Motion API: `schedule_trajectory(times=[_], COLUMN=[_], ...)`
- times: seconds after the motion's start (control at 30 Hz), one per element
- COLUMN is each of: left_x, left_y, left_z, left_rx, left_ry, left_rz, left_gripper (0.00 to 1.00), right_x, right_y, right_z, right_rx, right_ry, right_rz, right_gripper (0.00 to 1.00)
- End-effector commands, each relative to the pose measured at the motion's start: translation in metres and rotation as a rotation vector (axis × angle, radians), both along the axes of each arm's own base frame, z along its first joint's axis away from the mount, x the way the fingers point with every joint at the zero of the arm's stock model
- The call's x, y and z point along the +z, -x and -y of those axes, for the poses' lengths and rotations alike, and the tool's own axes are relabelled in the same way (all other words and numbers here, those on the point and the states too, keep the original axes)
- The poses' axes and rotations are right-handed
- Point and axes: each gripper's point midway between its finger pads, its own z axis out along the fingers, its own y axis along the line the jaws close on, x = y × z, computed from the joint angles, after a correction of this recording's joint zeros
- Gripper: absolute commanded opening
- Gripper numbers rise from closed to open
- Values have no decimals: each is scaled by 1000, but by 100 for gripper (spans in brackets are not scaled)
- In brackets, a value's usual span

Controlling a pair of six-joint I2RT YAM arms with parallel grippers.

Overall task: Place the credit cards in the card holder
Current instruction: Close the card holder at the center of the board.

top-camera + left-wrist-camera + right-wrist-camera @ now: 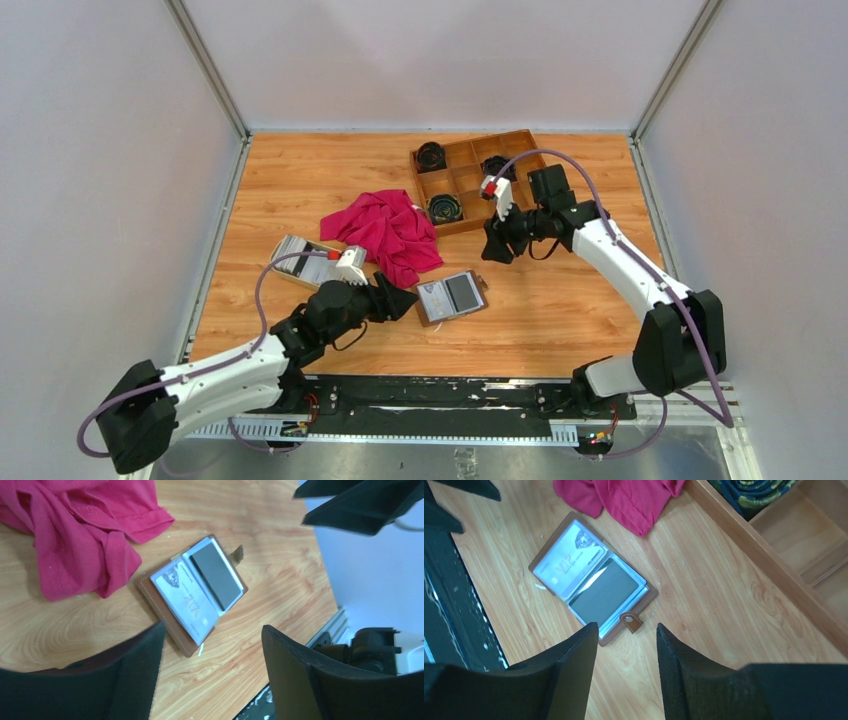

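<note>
Left hand (212, 630): fingers spread wide, nothing between them, held above the desk (560, 320). The card holder (192, 592) lies open and flat just ahead of its fingertips, with the near corner reaching toward the gap between them. Right hand (626, 627): narrower gap, also empty, raised over the desk. The same holder lies just ahead of its fingertips, with the snap tab (631, 622) pointing at the gap. The holder is thus between the two hands and touched by neither. One page carries a pale card (569, 562) marked VIP, the other a dark grey card (604, 592). More credit cards (298, 250) sit packed in a row behind the left hand, beside its wrist. Pink cloth (385, 230) is crumpled beyond the left hand, near the holder but apart from it. Wooden tray (744, 538) lies off to the side of the right hand, with dark round items in some compartments.
</note>
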Motion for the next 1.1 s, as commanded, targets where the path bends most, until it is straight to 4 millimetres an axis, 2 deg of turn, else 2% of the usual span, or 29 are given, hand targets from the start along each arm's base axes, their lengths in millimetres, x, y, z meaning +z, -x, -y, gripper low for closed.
schedule_trajectory(times=[0.0, 0.23, 0.53, 0.83, 1.07], left_x=[-8, -18, -31, -43, -46], left_y=[-5, -4, -4, -7, -8], left_z=[-21, -19, -11, -9, -6], left_rx=[80, 81, 59, 71, 65], left_ry=[-24, -26, -43, -62, -76], left_rz=[33, -21, -69, -108, -120], left_gripper=[76, 75, 73, 71, 70], right_x=[-32, -79, -104, -101, -91], right_y=[1, 4, 10, 5, -2], right_z=[-3, -10, -11, -7, 3], right_rx=[-170, -266, -270, -252, -265], right_ry=[-9, 171, 318, 366, 392], right_rz=[-149, -225, -203, -132, -59], right_gripper=[51, 51, 52, 43, 42])
